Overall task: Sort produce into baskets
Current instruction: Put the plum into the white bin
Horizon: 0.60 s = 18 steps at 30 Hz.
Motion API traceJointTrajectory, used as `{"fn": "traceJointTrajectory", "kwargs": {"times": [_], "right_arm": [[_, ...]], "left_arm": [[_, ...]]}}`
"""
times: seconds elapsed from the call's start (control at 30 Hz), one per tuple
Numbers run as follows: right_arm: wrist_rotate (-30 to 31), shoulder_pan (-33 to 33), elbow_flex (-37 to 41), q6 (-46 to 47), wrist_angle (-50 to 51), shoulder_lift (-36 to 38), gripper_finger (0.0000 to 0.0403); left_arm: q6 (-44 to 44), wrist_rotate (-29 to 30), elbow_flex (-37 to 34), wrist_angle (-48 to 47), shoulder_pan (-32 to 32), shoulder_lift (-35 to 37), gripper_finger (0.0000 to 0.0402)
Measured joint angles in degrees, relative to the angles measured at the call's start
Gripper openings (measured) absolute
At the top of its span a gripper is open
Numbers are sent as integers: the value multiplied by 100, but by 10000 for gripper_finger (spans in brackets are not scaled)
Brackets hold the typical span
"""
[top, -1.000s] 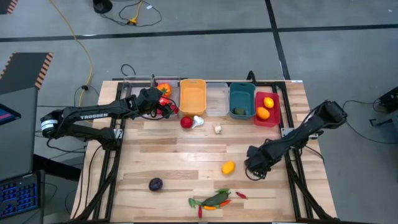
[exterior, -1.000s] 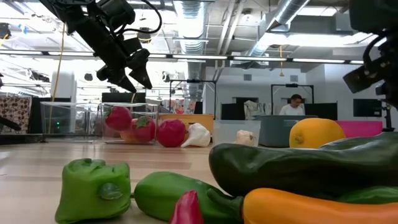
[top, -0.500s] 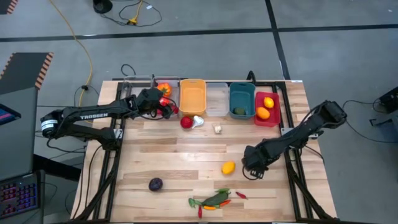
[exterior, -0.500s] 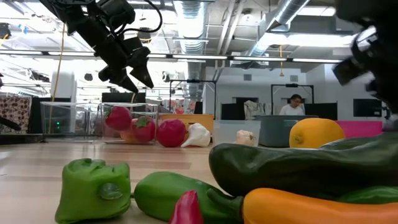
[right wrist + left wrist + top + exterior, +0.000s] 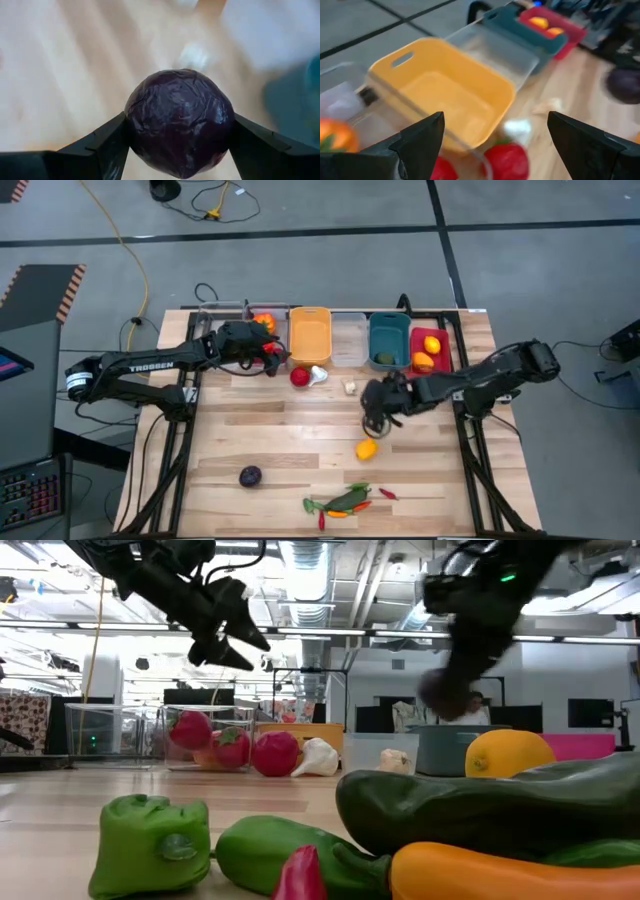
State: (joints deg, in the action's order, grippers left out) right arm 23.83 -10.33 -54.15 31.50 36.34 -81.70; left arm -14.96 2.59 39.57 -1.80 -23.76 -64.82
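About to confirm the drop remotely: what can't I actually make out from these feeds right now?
- Purple ball held in the right gripper: in the high view the gripper covers it.
- Teal basket: the dark piece inside is too small to identify.
- Clear basket by the left gripper: the arm hides most of its contents.
- Baskets in the left wrist view: motion blur.

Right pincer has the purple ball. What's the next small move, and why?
Probably keep carrying it toward the bins: the right pincer is shut on the purple ball over open table, short of the row. Which bin takes purple isn't shown.
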Motion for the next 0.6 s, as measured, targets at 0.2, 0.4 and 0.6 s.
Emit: {"fn": "traceJointTrajectory", "kwargs": {"times": [0.2, 0.4, 0.6], "right_arm": [[224, 955, 0, -1096, -1770, -226, 316], [176, 1740, 0, -1769, -2832, -310, 333], [173, 2307, 2, -1794, -2889, -310, 356]], "left_arm": [[356, -143, 51, 359, 264, -2, 341], [717, -53, 467, -232, 675, -2, 341], [967, -39, 1016, -1379, 1127, -2, 341]]}}
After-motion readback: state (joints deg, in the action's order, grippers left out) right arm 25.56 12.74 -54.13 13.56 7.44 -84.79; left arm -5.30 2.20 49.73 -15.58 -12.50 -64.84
